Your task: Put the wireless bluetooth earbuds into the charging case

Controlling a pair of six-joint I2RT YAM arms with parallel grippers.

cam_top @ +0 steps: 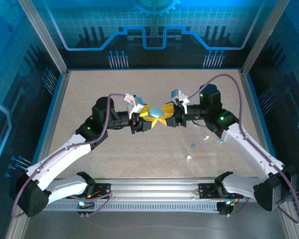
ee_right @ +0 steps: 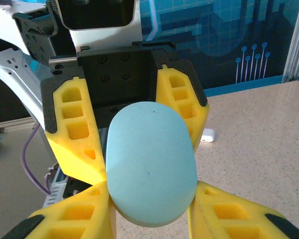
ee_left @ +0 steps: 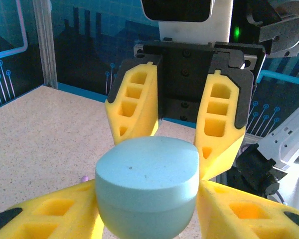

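Top external: one case [cam_top: 157, 116], four earbuds [cam_top: 188, 158]

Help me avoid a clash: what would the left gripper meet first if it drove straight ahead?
The pale blue case, sitting between the left gripper's fingers; just beyond, the right gripper faces it head-on.
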